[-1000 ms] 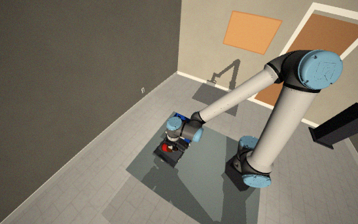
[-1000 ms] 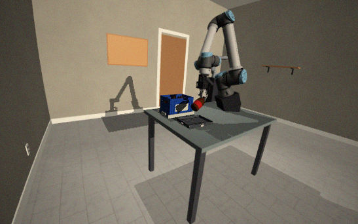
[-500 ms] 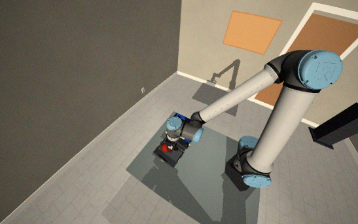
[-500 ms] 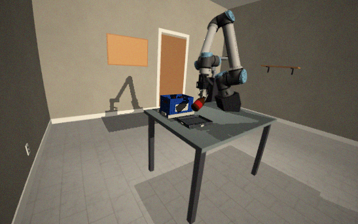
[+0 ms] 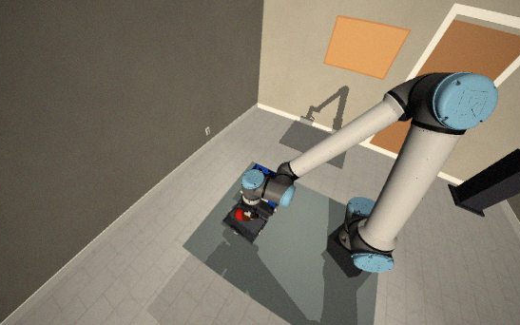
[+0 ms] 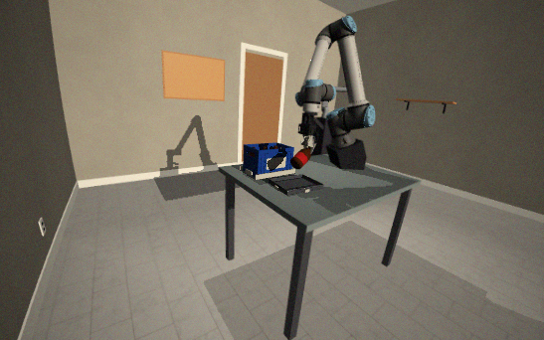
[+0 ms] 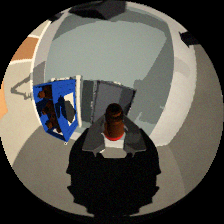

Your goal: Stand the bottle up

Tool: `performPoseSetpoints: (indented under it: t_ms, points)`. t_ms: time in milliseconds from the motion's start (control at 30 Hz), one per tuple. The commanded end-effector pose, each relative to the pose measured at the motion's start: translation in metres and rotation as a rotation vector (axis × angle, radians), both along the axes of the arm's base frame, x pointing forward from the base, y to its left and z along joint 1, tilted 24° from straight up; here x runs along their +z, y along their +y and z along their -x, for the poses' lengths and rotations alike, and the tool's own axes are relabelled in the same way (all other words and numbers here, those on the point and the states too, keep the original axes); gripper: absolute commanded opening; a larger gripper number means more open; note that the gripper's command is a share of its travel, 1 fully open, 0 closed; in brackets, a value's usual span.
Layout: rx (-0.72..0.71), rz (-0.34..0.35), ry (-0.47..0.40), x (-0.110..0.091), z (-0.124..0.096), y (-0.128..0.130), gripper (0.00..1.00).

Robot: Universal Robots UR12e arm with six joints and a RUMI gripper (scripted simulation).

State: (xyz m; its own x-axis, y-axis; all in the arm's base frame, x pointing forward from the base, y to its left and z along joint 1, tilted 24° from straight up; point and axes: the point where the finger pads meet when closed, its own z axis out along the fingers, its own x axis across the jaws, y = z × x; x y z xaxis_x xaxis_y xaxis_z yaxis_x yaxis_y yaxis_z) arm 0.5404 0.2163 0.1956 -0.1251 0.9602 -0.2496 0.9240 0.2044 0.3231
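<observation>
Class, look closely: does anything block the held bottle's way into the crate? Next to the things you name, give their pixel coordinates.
The blue plastic crate's [image 6: 254, 161] [image 7: 62, 95] raised side wall stands between; the tilted brown bottle with red label [image 5: 240, 215] [image 6: 301, 158] [image 7: 114, 121] probably must clear it. Brown bottles [image 7: 48, 109] inside occupy some space.

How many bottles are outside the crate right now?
1: the bottle, held tilted in the gripper, raised off the tray. The arm might hide others.

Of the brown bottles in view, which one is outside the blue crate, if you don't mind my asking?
The brown bottle with the red label, held tilted in the fingers; the others stand inside the blue crate.
</observation>
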Motion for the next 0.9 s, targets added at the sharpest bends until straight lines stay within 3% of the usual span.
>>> performPoseSetpoints:
  t_ms: [0, 567, 867]
  points:
    - [0.000, 0.000, -0.001, 0.0008, -0.0004, 0.0003, 0.00]
    - [0.005, 0.001, -0.001, 0.0008, -0.0004, 0.0003, 0.00]
    - [0.090, 0.035, 0.017, 0.0008, -0.0003, 0.0002, 0.00]
